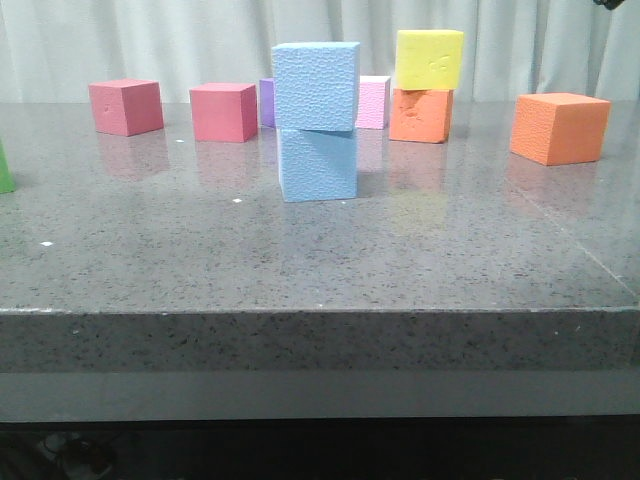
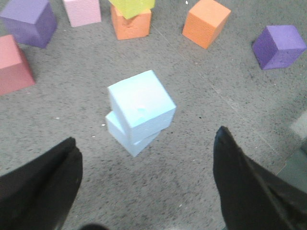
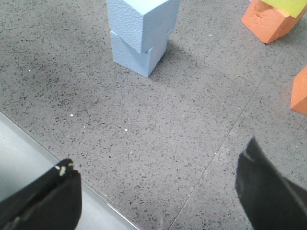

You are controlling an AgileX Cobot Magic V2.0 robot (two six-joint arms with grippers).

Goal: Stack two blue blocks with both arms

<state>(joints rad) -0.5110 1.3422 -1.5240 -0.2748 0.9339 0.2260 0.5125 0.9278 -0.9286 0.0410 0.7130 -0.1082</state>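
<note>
Two sky-blue blocks stand stacked at the table's middle: the upper blue block (image 1: 315, 86) rests on the lower blue block (image 1: 318, 165), turned slightly askew. The stack also shows in the left wrist view (image 2: 141, 105) and the right wrist view (image 3: 142, 24). My left gripper (image 2: 146, 184) is open and empty, held above the table short of the stack. My right gripper (image 3: 158, 187) is open and empty near the table's front edge, well away from the stack. Neither gripper shows in the front view.
Behind the stack stand two red cubes (image 1: 126, 106) (image 1: 223, 111), a purple cube (image 1: 267, 102), a pink cube (image 1: 373, 101), a yellow cube (image 1: 429, 59) on an orange one (image 1: 421, 115), and another orange cube (image 1: 560, 127). A further purple cube (image 2: 278, 46) lies right. A green object (image 1: 5, 167) sits at the left edge.
</note>
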